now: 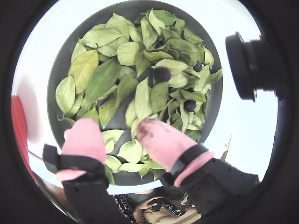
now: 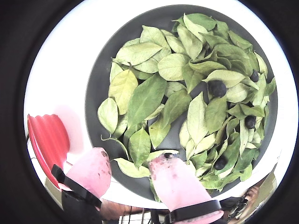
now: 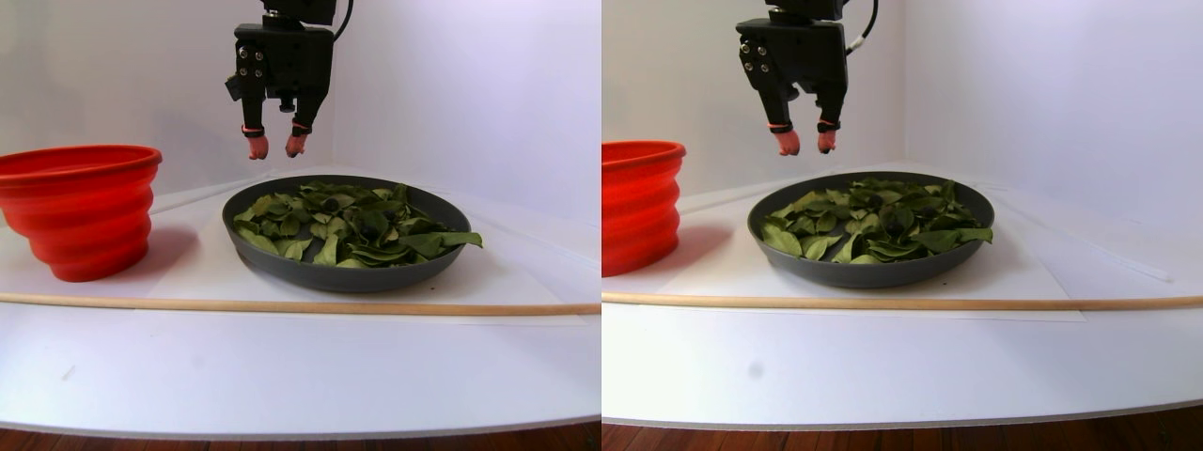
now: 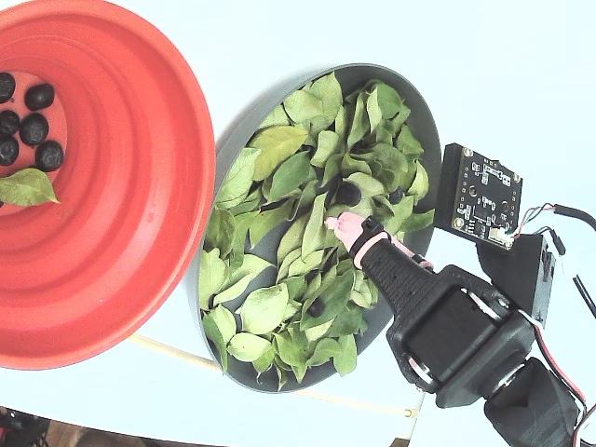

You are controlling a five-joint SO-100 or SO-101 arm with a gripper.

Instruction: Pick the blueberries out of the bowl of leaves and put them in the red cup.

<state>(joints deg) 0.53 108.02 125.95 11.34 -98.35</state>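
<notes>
The dark grey bowl is heaped with green leaves. Among them lie blueberries, most on the right side in both wrist views. My gripper hangs open above the bowl, its pink fingertips apart with nothing between them. The red cup stands beside the bowl. It holds several blueberries and one leaf.
A thin wooden rod lies across the white table in front of bowl and cup. A black camera module with its circuit board juts out beside the gripper. White walls close in the back.
</notes>
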